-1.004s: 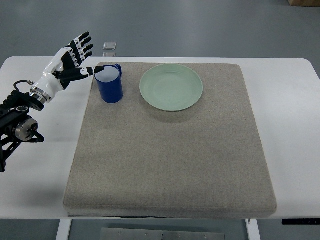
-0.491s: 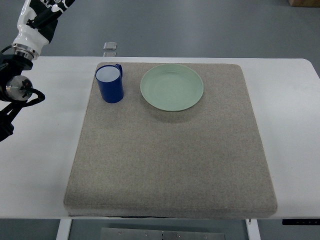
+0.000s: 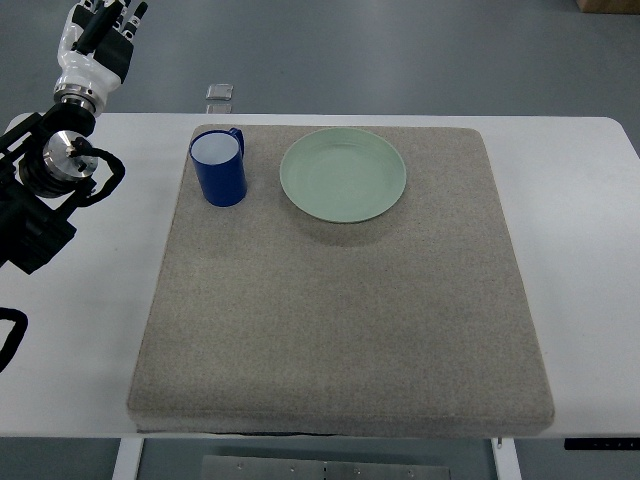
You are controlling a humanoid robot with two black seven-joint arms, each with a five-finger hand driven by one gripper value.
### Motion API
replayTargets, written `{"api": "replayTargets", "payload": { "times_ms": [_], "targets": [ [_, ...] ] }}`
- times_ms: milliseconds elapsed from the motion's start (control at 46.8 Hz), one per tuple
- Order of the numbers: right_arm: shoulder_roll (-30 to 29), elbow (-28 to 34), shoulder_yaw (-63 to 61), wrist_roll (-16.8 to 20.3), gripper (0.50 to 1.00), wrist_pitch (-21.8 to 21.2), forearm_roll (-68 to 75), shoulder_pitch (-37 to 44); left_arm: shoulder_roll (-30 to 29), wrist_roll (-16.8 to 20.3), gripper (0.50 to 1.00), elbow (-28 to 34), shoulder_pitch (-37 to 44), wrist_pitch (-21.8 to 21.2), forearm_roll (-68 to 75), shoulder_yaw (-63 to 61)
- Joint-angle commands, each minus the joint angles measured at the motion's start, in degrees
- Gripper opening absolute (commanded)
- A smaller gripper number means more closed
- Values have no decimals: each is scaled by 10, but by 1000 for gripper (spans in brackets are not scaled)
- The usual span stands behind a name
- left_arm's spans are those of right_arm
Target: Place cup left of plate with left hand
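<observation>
A blue cup [image 3: 218, 170] with a white inside stands upright on the grey mat [image 3: 340, 300], near its far left corner, handle pointing to the far right. Just right of it lies the pale green plate [image 3: 343, 174], with a small gap between them. My left hand [image 3: 98, 30] is raised at the picture's top left corner, well away from the cup, fingers stretched out and holding nothing; their tips are cut off by the top edge. Its forearm [image 3: 55, 170] runs down the left edge over the white table. The right arm does not show.
The mat covers most of the white table [image 3: 580, 250]. A small clear item [image 3: 219, 92] lies on the floor beyond the table's far edge, behind the cup.
My left hand drew back from the cup's rim and rose to the top left corner. The forearm has since swung further into view. Cup and plate stayed put.
</observation>
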State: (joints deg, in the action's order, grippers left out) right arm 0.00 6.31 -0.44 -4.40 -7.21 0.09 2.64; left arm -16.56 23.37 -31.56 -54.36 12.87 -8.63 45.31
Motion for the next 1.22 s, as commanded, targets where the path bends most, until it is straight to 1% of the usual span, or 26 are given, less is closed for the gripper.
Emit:
{"api": "replayTargets", "payload": {
  "times_ms": [0,85,1046,1068,1196],
  "targets": [
    [0,0,0,0,934,0,0,0,7,0,1000,19,3,36,-13,0],
    [0,0,0,0,934,0,0,0,7,0,1000,23,4,47,-17,0],
    [0,0,0,0,934,0,0,0,7,1,1000,22,5,45,-7,-9],
    [0,0,-3,2,934,5,2,1,7,1,1000,20,5,45,-7,-9],
    [0,42,2,7,934,4,-6,12,7,1,1000,19,4,46,-7,-9]
  ]
}}
